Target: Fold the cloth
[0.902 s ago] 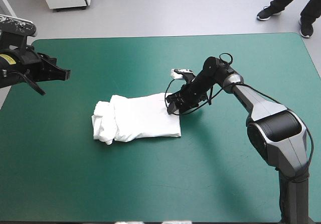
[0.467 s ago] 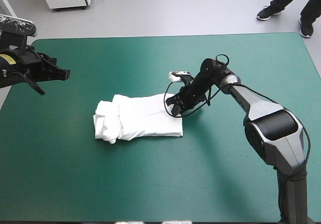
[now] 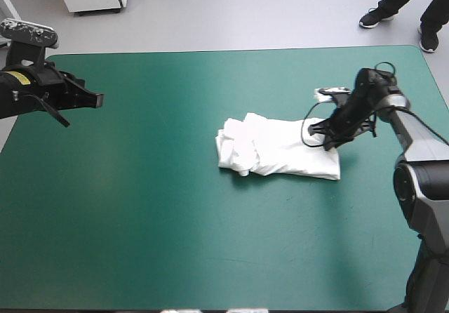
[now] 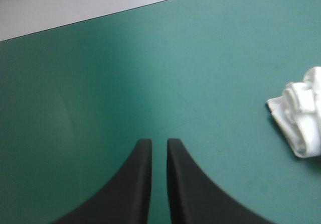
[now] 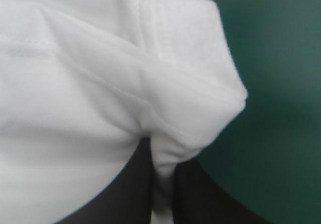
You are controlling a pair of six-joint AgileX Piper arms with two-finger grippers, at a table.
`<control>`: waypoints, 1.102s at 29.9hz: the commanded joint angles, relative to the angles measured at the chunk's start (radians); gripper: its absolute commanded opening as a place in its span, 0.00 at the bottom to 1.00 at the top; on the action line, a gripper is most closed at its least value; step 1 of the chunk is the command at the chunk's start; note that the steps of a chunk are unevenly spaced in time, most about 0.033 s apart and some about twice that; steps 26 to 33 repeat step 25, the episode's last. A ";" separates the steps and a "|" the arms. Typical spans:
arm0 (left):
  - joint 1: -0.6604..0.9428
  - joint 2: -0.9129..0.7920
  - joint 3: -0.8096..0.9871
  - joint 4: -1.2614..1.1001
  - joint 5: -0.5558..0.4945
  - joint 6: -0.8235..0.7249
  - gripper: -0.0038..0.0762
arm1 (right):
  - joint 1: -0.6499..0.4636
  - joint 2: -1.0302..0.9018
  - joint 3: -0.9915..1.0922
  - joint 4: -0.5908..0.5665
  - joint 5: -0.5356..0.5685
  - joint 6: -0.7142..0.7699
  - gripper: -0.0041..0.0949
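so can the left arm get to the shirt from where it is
Probably, though it's a long stretch. Only bare teal-green cover lies between the left gripper and the T-shirt, whose bunched end faces it; the right gripper grips the far end.

The T-shirt [image 3: 280,148] is plain white, the cover [image 3: 154,215] plain teal-green.

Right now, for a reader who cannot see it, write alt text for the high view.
The right gripper is shut on the right end of a folded white T-shirt lying right of centre on the teal-green table. The left gripper hangs shut and empty over the table's far left area, well apart from the T-shirt.
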 commanded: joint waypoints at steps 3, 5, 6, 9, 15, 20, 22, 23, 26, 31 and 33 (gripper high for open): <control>0.001 0.002 -0.023 -0.062 -0.076 0.010 0.16 | -0.178 -0.158 0.087 -0.079 -0.022 -0.011 0.03; 0.001 0.008 -0.023 -0.062 -0.076 0.010 0.16 | -0.246 -0.188 0.124 -0.086 -0.041 -0.014 0.03; 0.001 0.010 -0.023 -0.062 -0.076 0.010 0.16 | -0.280 -0.201 0.136 -0.086 -0.046 -0.020 0.03; 0.001 0.011 -0.023 -0.062 -0.078 0.010 0.16 | -0.371 -0.225 0.160 -0.090 -0.064 -0.019 0.03; 0.001 0.011 -0.023 -0.062 -0.080 0.010 0.16 | -0.484 -0.235 0.168 -0.101 -0.078 -0.019 0.03; 0.001 0.011 -0.023 -0.067 -0.080 0.010 0.16 | -0.506 -0.235 0.168 -0.101 -0.084 -0.027 0.03; 0.001 0.011 -0.023 -0.065 -0.080 0.010 0.16 | -0.506 -0.235 0.168 -0.098 -0.074 -0.029 0.03; 0.001 0.011 -0.023 -0.065 -0.080 0.010 0.16 | -0.506 -0.235 0.168 -0.098 -0.064 -0.029 0.03; 0.001 0.011 -0.023 -0.062 -0.080 0.010 0.16 | -0.506 -0.235 0.168 -0.098 -0.048 -0.031 0.04; 0.001 0.011 -0.023 -0.062 -0.080 0.010 0.16 | -0.506 -0.235 0.168 -0.098 -0.048 -0.031 0.04; 0.001 0.011 -0.023 -0.062 -0.080 0.010 0.16 | -0.506 -0.235 0.168 -0.098 -0.048 -0.031 0.04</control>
